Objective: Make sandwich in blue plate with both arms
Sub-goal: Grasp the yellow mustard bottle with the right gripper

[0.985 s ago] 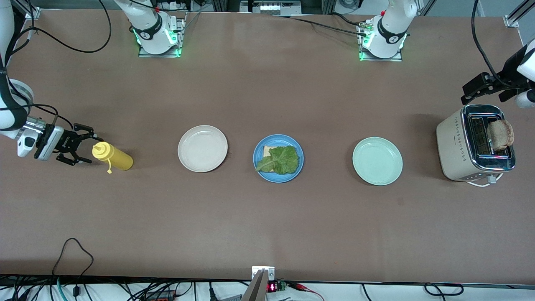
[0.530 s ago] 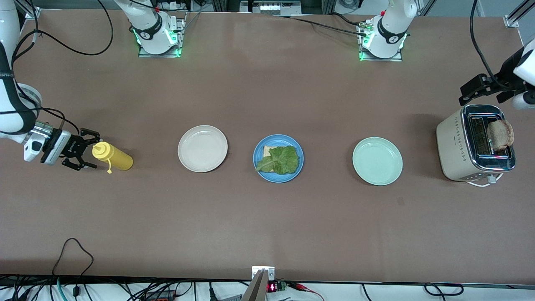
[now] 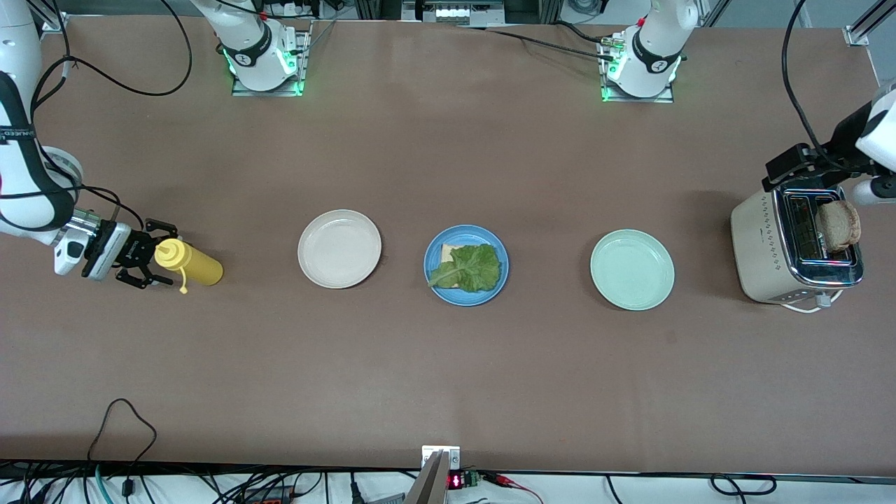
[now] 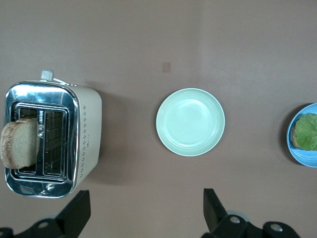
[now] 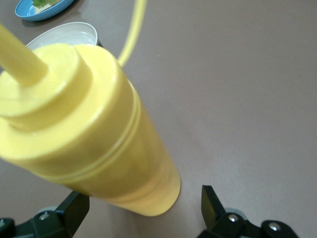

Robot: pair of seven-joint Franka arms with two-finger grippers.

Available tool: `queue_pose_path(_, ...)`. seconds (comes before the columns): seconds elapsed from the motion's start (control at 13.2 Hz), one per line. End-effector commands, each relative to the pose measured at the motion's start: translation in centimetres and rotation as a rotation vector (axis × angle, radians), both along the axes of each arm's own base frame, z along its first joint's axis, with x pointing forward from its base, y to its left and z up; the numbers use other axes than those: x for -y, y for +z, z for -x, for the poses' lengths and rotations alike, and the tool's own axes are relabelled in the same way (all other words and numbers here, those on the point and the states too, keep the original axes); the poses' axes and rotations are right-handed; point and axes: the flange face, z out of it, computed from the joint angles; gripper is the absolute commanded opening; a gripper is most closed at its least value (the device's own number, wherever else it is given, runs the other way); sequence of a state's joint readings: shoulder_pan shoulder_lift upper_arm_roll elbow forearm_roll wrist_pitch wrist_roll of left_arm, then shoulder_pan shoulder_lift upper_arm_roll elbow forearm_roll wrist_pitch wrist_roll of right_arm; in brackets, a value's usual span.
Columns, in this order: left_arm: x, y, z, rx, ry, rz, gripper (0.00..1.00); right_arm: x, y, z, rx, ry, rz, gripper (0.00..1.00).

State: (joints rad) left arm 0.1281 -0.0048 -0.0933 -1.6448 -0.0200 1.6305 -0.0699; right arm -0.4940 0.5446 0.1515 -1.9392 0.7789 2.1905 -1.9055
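The blue plate (image 3: 465, 294) sits mid-table with a toast slice (image 3: 446, 250) under a green lettuce leaf (image 3: 470, 267). A second toast slice (image 3: 838, 224) stands in a slot of the cream toaster (image 3: 759, 241) at the left arm's end; it also shows in the left wrist view (image 4: 20, 143). My left gripper (image 3: 784, 171) is open and empty, over the toaster's edge that is farther from the front camera. My right gripper (image 3: 155, 255) is open, its fingers on either side of the cap end of a yellow squeeze bottle (image 3: 196, 266), which fills the right wrist view (image 5: 84, 124).
A cream-white plate (image 3: 339, 248) lies between the bottle and the blue plate. A pale mint-green plate (image 3: 632, 269) lies between the blue plate and the toaster. Cables trail along the table edge nearest the front camera.
My right gripper has moved toward the yellow bottle, and its fingers now flank the cap. My left gripper has come down closer to the toaster.
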Motion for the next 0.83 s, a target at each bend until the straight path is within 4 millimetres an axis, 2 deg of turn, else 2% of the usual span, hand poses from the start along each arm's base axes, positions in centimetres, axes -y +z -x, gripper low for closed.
queue_pose_path(0.0,0.5,0.8,-0.1,0.016,-0.015,0.015,1.00,-1.0,0.3,-0.8,0.036,-0.008,-0.006,1.00)
queue_pose_path(0.53,0.7,0.4,0.3,0.013,-0.029,0.009,1.00,-2.2,-0.3,-1.1,0.030,-0.005,-0.002,1.00)
queue_pose_path(0.76,0.5,-0.8,0.3,-0.002,-0.039,0.011,1.00,-3.4,-0.5,-1.4,0.026,-0.010,-0.021,1.00)
